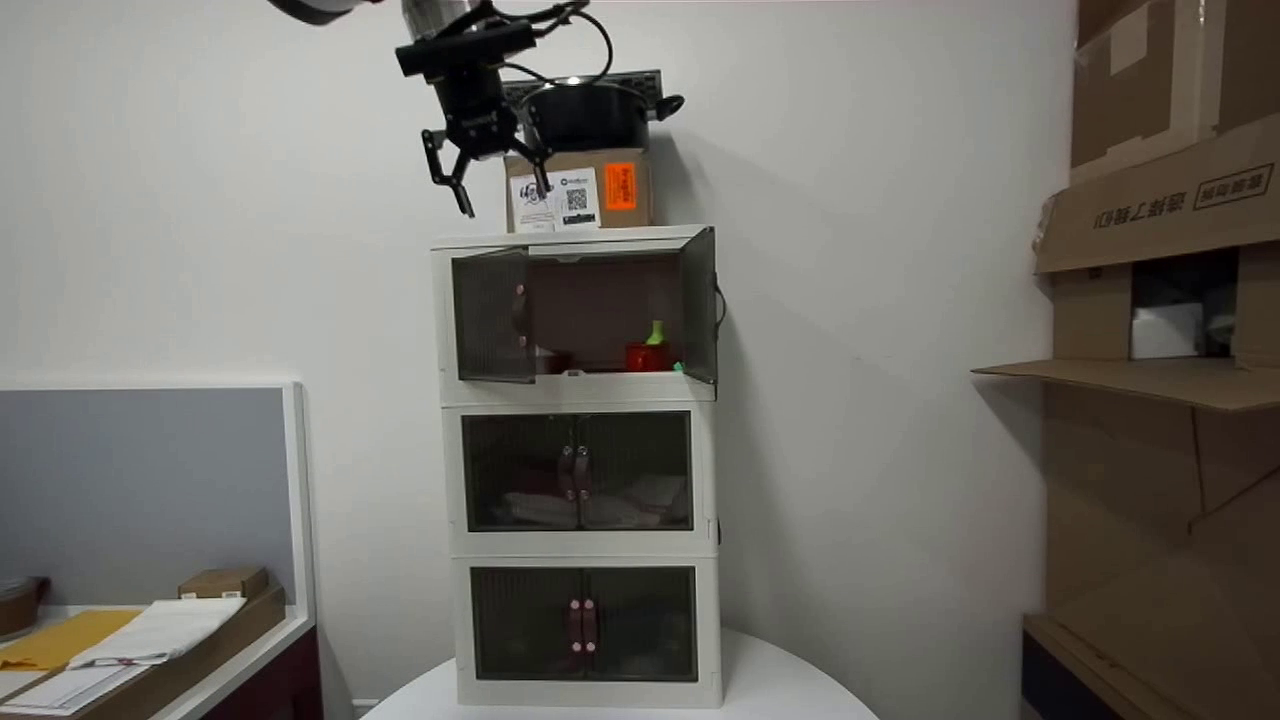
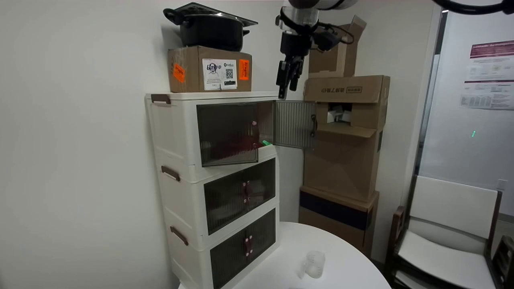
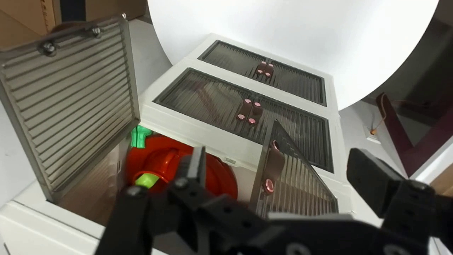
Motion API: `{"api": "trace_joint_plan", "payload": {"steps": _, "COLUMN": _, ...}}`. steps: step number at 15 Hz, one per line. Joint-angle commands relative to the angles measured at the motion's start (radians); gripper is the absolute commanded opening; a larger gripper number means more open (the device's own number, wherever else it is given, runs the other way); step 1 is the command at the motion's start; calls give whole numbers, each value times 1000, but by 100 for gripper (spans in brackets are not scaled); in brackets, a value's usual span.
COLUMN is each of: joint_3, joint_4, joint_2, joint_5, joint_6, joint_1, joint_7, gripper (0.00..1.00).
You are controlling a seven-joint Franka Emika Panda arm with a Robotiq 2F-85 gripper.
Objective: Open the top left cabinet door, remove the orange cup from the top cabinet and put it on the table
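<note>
The top left cabinet door (image 1: 488, 318) stands ajar; it also shows in an exterior view (image 2: 227, 136) and the wrist view (image 3: 300, 177). The top cabinet (image 1: 446, 330) is the uppermost cube of the stack, and its right door (image 3: 74, 102) is wide open. Inside on the right, the orange-red cup (image 3: 161, 166) holds a light green thing; it looks red in an exterior view (image 1: 640, 358). The round white table (image 2: 341, 261) carries the stack. My gripper (image 1: 507, 204) is open and empty above the cabinet's left front; it also shows in an exterior view (image 2: 288, 93) and the wrist view (image 3: 279, 164).
A cardboard box (image 1: 552, 165) with a black pot (image 1: 590, 115) stands on top of the stack. A clear cup (image 2: 315, 264) stands on the table. Large cardboard boxes (image 2: 341, 168) and a chair (image 2: 449, 200) are nearby. A green piece (image 3: 141, 134) lies in the cabinet by the right door.
</note>
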Motion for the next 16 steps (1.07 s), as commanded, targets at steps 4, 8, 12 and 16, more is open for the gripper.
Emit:
{"api": "trace_joint_plan", "payload": {"steps": 4, "joint_3": 151, "joint_4": 174, "joint_2": 202, "joint_5": 95, "joint_6": 37, "joint_1": -143, "joint_7": -138, "gripper": 100}}
{"api": "trace_joint_plan", "payload": {"steps": 8, "joint_3": 214, "joint_4": 255, "joint_2": 272, "joint_5": 86, "joint_6": 31, "joint_1": -172, "joint_7": -181, "gripper": 100}}
{"api": "trace_joint_plan", "payload": {"steps": 12, "joint_3": 250, "joint_4": 306, "joint_2": 319, "joint_5": 84, "joint_6": 31, "joint_1": -192, "joint_7": -219, "gripper": 100}}
{"api": "trace_joint_plan", "payload": {"steps": 16, "joint_3": 269, "joint_4": 329, "joint_2": 345, "joint_5": 88, "joint_6": 29, "joint_1": -206, "joint_7": -249, "gripper": 100}}
